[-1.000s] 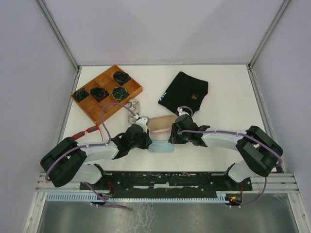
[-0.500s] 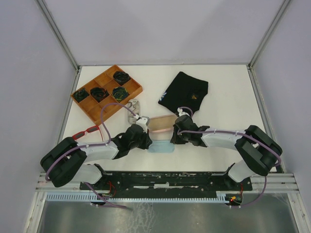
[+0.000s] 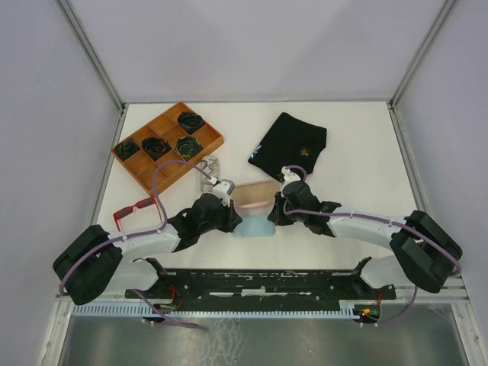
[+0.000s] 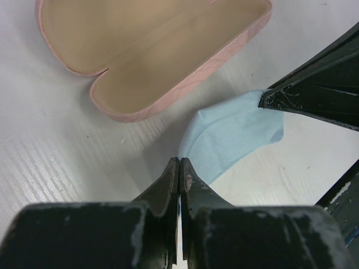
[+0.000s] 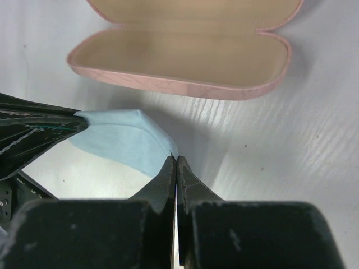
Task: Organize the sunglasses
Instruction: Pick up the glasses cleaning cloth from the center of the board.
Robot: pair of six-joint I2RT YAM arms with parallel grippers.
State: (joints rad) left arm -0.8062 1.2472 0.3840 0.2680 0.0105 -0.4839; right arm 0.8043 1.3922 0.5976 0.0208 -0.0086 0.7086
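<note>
A light blue cloth [image 3: 254,227] hangs stretched between my two grippers, just in front of the open pink case [image 3: 254,194]. My left gripper [image 4: 179,162] is shut on the cloth's [image 4: 235,134] left corner. My right gripper [image 5: 175,159] is shut on the cloth's [image 5: 120,137] right corner. From above, the left gripper [image 3: 231,219] and right gripper [image 3: 272,216] face each other across it. The red sunglasses [image 3: 137,207] lie on the table at the left, apart from both grippers. The pink case [image 4: 151,50] [image 5: 190,50] is empty inside.
A wooden tray [image 3: 207,145] with dark items in its compartments stands at the back left. A grey patterned case [image 3: 210,169] lies beside it. A black cloth [image 3: 292,143] lies at the back, right of centre. Side walls border the table.
My right gripper has shut on the cloth's right corner. Both grippers have risen a little, and the red sunglasses now show more beside the left arm.
</note>
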